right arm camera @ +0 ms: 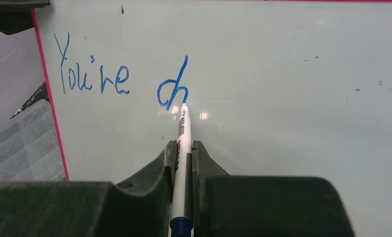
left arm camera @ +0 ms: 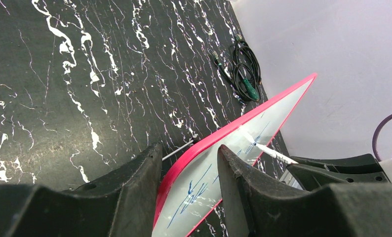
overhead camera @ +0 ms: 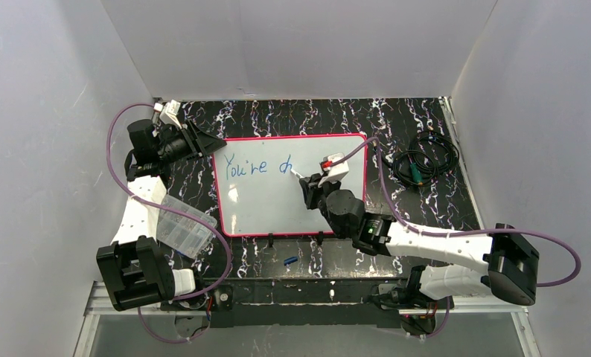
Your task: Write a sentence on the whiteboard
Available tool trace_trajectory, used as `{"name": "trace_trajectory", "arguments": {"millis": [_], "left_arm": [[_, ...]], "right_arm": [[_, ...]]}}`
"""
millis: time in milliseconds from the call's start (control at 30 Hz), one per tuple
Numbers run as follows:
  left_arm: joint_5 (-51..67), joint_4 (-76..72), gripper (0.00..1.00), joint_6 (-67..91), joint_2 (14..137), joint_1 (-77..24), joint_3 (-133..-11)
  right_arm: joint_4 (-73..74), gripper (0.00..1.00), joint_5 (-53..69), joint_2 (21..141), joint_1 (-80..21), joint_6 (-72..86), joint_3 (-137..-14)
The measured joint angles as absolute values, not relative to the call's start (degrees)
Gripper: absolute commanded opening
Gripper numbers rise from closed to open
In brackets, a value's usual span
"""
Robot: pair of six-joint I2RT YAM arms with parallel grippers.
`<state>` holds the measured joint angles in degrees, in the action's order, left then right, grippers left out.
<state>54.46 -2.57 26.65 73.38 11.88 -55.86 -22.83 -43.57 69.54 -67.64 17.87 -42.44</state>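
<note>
The whiteboard (overhead camera: 278, 212) stands tilted on the black marbled table, pink-red frame all round. The sentence (overhead camera: 259, 165) reads "You're ch" in blue on one line; it also shows in the right wrist view (right arm camera: 93, 79). My right gripper (overhead camera: 311, 182) is shut on a white marker (right arm camera: 184, 138) with a blue end. The marker tip touches the board (right arm camera: 293, 98) at the foot of the "h". My left gripper (overhead camera: 214, 141) is at the board's far left corner. In the left wrist view its fingers (left arm camera: 186, 150) sit either side of the pink frame, gripping the board (left arm camera: 283, 106).
A clear plastic compartment box (overhead camera: 179, 227) lies left of the board, near the left arm. A coiled black cable with a green plug (overhead camera: 424, 160) lies at the far right. A small blue cap (overhead camera: 291, 260) lies in front of the board. Grey walls enclose the table.
</note>
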Motion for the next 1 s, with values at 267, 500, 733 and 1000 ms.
{"name": "trace_trajectory", "arguments": {"millis": [267, 500, 733, 1000], "left_arm": [[54.46, -2.57, 0.43, 26.65, 73.38, 11.88, -55.86], [54.65, -2.55, 0.43, 26.68, 73.38, 11.88, -55.86], [54.68, -2.52, 0.43, 26.65, 73.38, 11.86, -55.86], [54.65, -2.52, 0.43, 26.63, 73.38, 11.88, -55.86]], "right_arm": [[-21.87, 0.01, -42.57, 68.53, -68.01, 20.03, -40.86], [-20.88, 0.01, -41.85, 66.72, -67.88, 19.09, -40.64], [-21.08, 0.01, -43.33, 65.23, -67.88, 17.17, -40.64], [-22.11, 0.01, -44.86, 66.41, -67.88, 15.42, -40.64]]}}
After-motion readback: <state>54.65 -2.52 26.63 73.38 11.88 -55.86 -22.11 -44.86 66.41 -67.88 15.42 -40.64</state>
